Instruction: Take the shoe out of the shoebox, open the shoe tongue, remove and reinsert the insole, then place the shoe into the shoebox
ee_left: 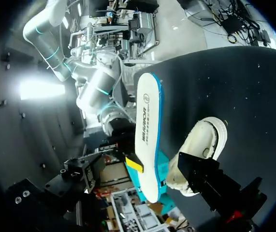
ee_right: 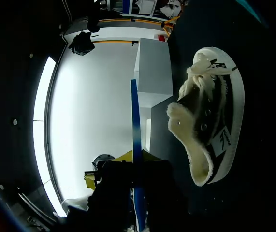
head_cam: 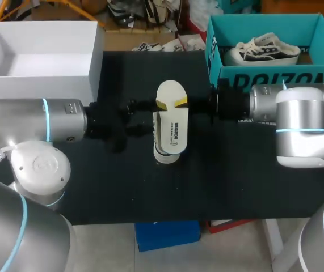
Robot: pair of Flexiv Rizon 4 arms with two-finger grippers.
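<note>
Insole [head_cam: 170, 127] is out of the shoe [head_cam: 167, 154] and up in the air over the middle of the table [head_cam: 252, 181]. The right gripper [ee_right: 134, 157] is pinching it. In the right wrist view the insole sits edge-on between the yellow tips, a thin blue line. From the left wrist view you get its white printed face with the blue rim, and one of the right gripper's yellow fingertips [ee_left: 134, 164] is pressed on that face.

The shoe sits on the table directly below the insole, so the head view only shows one end poking out.

The left gripper [head_cam: 142, 116] is just beside the insole, coming in from the table's left edge. One of its black fingers [ee_left: 198, 175] is in the air well above the shoe. It's wide open, not gripping anything.

The white shoebox [head_cam: 93, 62] sits open at the table's back left corner. A teal box [head_cam: 264, 76] at the back right corner has another shoe [head_cam: 266, 50] in it.
</note>
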